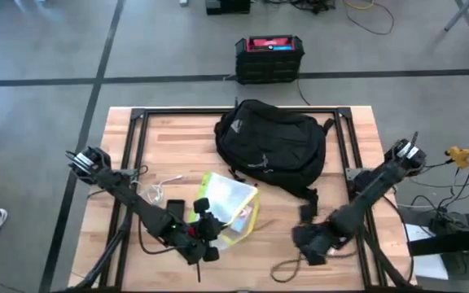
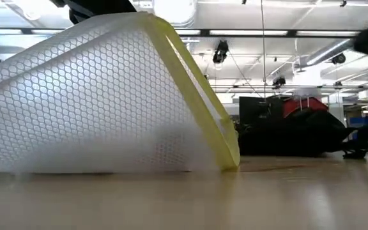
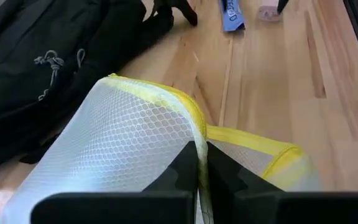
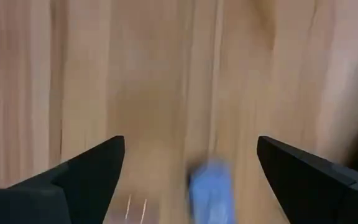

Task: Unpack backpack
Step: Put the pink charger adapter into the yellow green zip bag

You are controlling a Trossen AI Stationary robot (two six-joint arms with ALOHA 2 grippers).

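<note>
The left gripper [image 3: 202,171] sits low at the front of the table, its two dark fingers [image 3: 182,168] pressed together on the yellow-trimmed edge of a translucent mesh pouch [image 1: 228,203], which it has pinched at the rim. The pouch's honeycomb-patterned wall [image 2: 101,96] fills much of the low view, resting on the wood with its yellow border [image 2: 203,96] slanting down to the tabletop. Just beside the pouch, toward the left arm, lie a small dark flat object [image 1: 175,209] and a thin white cable [image 1: 159,185]. The right gripper [image 4: 191,165] hovers over bare wood near the front right of the table, its fingers spread wide and holding nothing, with a small blue item [image 4: 209,190] on the boards between them. The backpack [image 1: 271,146] lies flat at the centre back of the wooden table [image 1: 120,138], with a strap reaching close to the right gripper. Beyond the table, on the floor, stands a black box with a red top [image 1: 269,57].
</note>
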